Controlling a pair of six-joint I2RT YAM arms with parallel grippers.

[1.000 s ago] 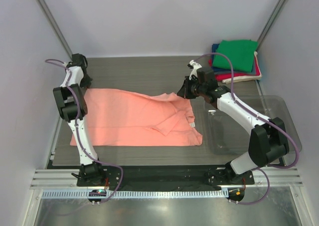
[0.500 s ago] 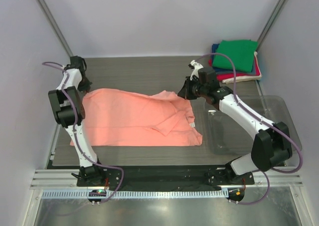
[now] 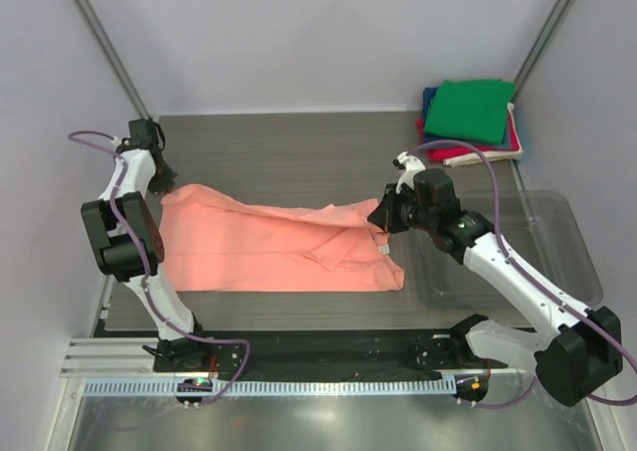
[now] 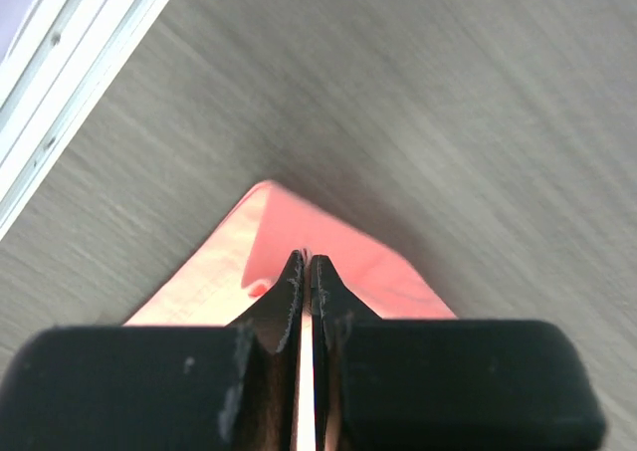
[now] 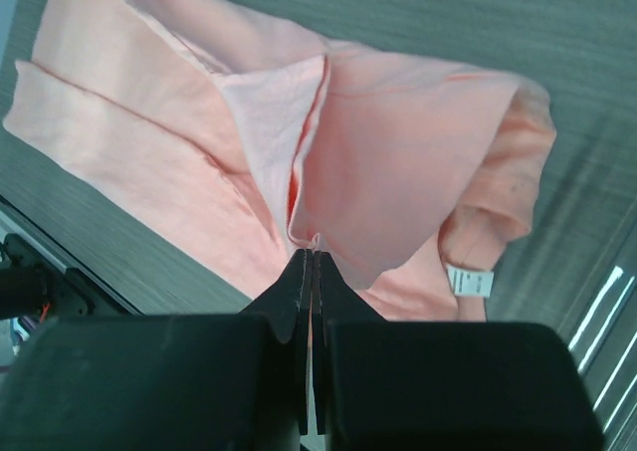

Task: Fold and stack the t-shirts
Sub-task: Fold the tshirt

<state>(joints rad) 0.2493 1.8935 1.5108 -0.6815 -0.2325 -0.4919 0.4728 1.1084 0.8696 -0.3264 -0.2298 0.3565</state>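
Pinching the pink shirt [image 3: 269, 247] at both ends!
Clamped by its far-left corner in the left gripper [image 4: 307, 264], by a raised fold near the white label [image 5: 470, 282] in the right gripper [image 5: 311, 257]; lying wrinkled across the grey table [image 3: 299, 147].

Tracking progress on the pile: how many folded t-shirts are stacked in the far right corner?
4 show: green shirt on top, with navy, red and cream edges beneath; more may be hidden.
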